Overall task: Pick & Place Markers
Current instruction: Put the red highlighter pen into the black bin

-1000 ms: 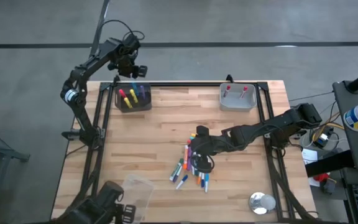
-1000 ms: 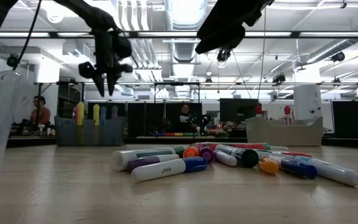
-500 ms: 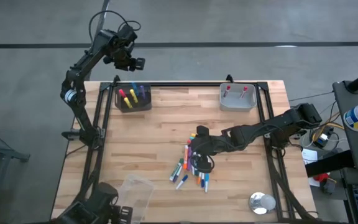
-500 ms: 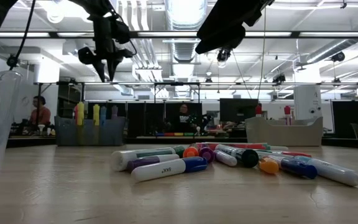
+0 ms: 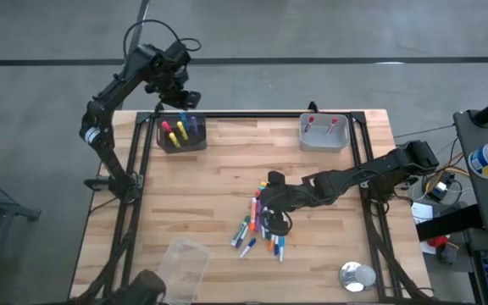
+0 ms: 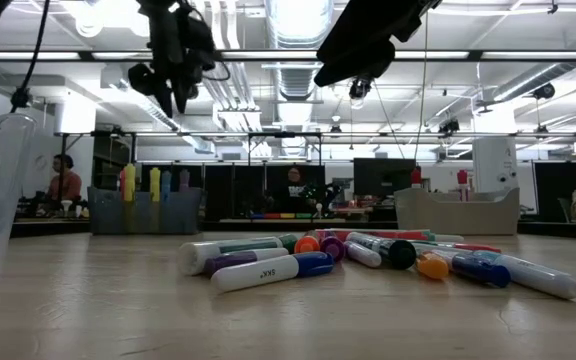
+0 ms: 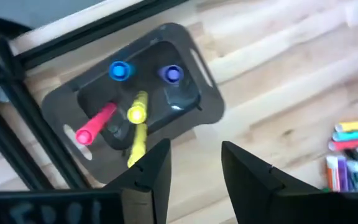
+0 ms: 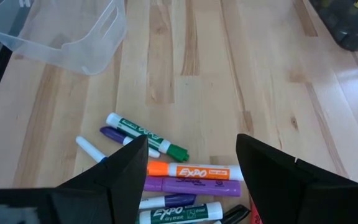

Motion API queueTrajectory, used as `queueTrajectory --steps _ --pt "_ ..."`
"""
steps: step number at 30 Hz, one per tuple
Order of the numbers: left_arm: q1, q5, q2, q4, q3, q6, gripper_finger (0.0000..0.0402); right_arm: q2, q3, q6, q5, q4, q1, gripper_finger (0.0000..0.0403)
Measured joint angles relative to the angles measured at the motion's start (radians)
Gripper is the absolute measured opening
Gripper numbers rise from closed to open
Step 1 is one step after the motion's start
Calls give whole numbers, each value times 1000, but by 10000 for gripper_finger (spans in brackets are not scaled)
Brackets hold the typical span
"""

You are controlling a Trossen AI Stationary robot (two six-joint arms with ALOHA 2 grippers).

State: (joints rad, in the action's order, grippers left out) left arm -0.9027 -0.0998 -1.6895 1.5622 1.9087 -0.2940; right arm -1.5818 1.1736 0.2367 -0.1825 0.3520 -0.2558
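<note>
A pile of markers (image 5: pixel 261 225) in mixed colours lies flat near the table's middle; it also shows in the low view (image 6: pixel 368 255) and in the right wrist view (image 8: pixel 179 177). My right gripper (image 5: pixel 268 207) hangs open above the pile, fingers slanting down, touching nothing. At the far left stands a dark bin (image 5: pixel 182 135) with pink, yellow, blue and purple markers (image 7: pixel 137 113) on end inside it. My left gripper (image 5: pixel 177 93) stands open high above that bin, pointing down, with nothing between its fingers (image 7: pixel 194 180).
A grey bin (image 5: pixel 324 134) holding two red-capped markers stands at the far right. A clear plastic container (image 5: pixel 183 261) lies near the front left edge. A round metal object (image 5: pixel 357 275) sits at the front right. Bare wood lies between the pile and the bins.
My left gripper has risen higher above the dark bin, rolling a little as it climbed; its fingers stay open and hold nothing. The right gripper and the pile have kept still.
</note>
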Motion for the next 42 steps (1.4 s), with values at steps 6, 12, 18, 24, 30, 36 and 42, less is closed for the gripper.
queueTrajectory --steps 6,12,18,24,30,36,42 --pt "115 0 70 -14 0 12 133 0 0 0 0 -20 0 244" --pt "284 0 124 -116 0 18 133 0 0 0 0 -26 0 237" --pt "485 1 140 -241 -11 98 133 0 0 42 1 31 0 230" --pt "630 8 146 -392 -98 136 133 0 0 100 1 143 1 232" --pt "728 9 198 -648 -291 140 133 0 -2 131 0 233 2 227" --pt "825 8 312 -1019 -559 119 133 0 -29 157 0 251 27 224" --pt "919 6 440 -1372 -804 80 133 0 -65 163 0 248 64 224"
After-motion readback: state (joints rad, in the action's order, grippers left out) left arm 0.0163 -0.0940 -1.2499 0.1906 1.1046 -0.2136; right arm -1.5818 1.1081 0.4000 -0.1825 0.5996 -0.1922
